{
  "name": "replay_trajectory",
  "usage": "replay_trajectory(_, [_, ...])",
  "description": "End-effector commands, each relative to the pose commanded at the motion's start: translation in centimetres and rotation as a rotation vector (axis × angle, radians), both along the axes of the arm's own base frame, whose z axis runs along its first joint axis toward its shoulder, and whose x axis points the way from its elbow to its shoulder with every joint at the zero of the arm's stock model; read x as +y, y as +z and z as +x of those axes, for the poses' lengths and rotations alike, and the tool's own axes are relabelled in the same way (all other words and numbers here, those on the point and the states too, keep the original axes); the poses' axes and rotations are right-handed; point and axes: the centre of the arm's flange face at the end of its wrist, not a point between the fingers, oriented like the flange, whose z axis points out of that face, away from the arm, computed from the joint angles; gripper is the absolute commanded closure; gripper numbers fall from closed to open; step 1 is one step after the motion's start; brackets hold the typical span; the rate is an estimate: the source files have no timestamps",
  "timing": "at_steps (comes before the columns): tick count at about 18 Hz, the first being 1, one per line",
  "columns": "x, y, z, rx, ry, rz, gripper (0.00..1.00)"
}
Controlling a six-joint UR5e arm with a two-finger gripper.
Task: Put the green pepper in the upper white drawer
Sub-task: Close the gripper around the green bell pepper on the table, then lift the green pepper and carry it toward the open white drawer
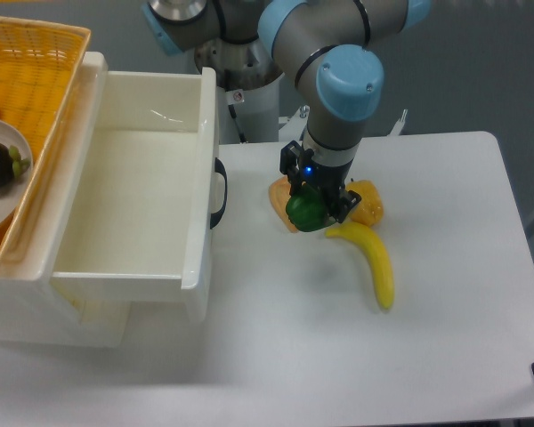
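Observation:
The green pepper [305,212] is glossy and dark green, and it hangs well above the table in the middle of the view. My gripper [314,206] points straight down and is shut on it, its black fingers at either side of the pepper. To the left, the upper white drawer [200,178] stands pulled out, deep-walled and bare inside, with its black handle [219,193] facing the gripper. The pepper is a short way right of that handle, outside the drawer.
A yellow-orange pepper [366,202] and an orange piece [279,197] lie right behind the gripper, and a banana [374,261] lies just in front of it. A yellow woven basket [37,71] with a plate sits at the far left, beyond the drawer.

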Motion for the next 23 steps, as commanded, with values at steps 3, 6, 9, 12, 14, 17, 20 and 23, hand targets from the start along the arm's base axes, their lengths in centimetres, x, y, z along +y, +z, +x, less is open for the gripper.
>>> replay_trajectory(3, [0.3,0.8,0.1,0.006,0.044,0.004,0.56])
replay_trajectory(6, [0.2,1.6,0.2,0.002,0.098,0.021,0.56])
replay_trajectory(9, [-0.4,2.5,0.7,-0.01,0.115,0.014,0.56])
replay_trajectory(12, [-1.1,3.8,0.4,-0.034,0.23,0.05,0.56])
replay_trajectory(14, [-0.8,5.1,0.3,-0.057,0.335,0.075,0.56])
replay_trajectory(17, [-0.8,7.5,0.9,-0.091,0.435,0.118,0.56])
replay_trajectory(20, [-1.0,9.6,2.2,-0.107,0.496,0.167,0.56])
replay_trajectory(23, [-1.3,11.5,3.6,-0.119,0.521,0.203,0.56])
